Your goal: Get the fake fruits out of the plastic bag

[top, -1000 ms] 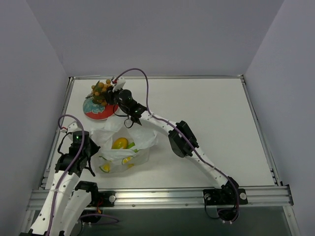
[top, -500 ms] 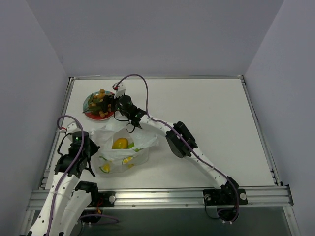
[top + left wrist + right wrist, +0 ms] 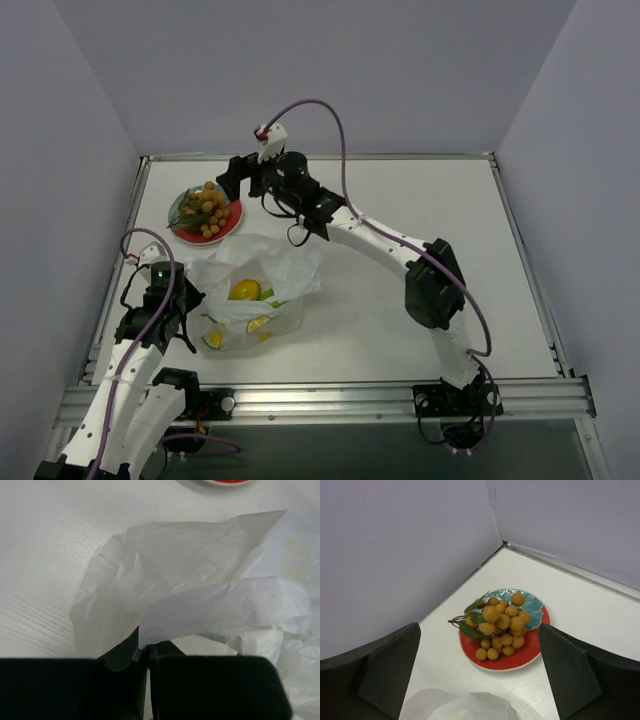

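Note:
A bunch of orange-yellow berries (image 3: 207,208) (image 3: 502,625) with green leaves lies on the red-and-teal plate (image 3: 228,222) (image 3: 527,652). My right gripper (image 3: 232,183) (image 3: 479,645) hangs open above and to the right of the plate, holding nothing. The translucent plastic bag (image 3: 255,262) (image 3: 200,570) (image 3: 465,707) lies in front of the plate. Inside it show a mango-like piece (image 3: 244,291), a green piece (image 3: 268,295) and yellow slices (image 3: 213,340). My left gripper (image 3: 188,300) (image 3: 145,647) is shut on the bag's left edge.
The plate sits near the table's far-left corner, close to the left wall (image 3: 395,555) and the back wall (image 3: 580,520). The right arm's elbow (image 3: 432,285) reaches over the table's right part. A metal rail (image 3: 330,400) runs along the near edge.
My right gripper has opened and let the berry bunch go onto the plate, then lifted up and back from it. The left gripper has stayed shut on the bag.

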Action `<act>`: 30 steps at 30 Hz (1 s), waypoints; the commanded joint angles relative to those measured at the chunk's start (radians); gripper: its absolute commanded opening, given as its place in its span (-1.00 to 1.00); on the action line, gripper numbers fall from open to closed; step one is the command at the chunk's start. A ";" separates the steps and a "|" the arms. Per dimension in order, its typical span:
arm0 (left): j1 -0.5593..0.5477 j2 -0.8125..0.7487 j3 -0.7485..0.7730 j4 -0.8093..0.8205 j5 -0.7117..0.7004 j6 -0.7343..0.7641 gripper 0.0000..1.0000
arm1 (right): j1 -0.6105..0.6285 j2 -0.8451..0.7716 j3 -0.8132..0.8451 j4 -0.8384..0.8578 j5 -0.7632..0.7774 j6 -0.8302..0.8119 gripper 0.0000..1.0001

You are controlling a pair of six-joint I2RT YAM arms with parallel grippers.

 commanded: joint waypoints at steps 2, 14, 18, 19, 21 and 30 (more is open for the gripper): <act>0.003 0.021 0.113 0.024 -0.007 -0.003 -0.94 | 0.001 -0.260 -0.176 -0.049 -0.009 -0.021 0.98; 0.003 -0.047 0.367 -0.203 0.046 0.125 0.52 | 0.233 -0.615 -0.779 -0.097 0.163 0.076 -0.51; 0.002 -0.113 0.505 -0.340 0.064 0.221 0.01 | 0.263 -0.587 -0.855 -0.063 0.182 0.097 -0.67; 0.002 -0.109 0.562 -0.361 0.104 0.238 -0.13 | 0.268 -0.583 -0.863 -0.060 0.211 0.093 -0.69; 0.000 -0.079 0.599 -0.410 0.179 0.259 -0.50 | 0.279 -0.581 -0.885 -0.049 0.226 0.099 -0.77; -0.113 0.089 0.362 -0.191 0.492 0.178 -0.64 | 0.311 -0.601 -0.987 0.021 0.326 0.145 -0.88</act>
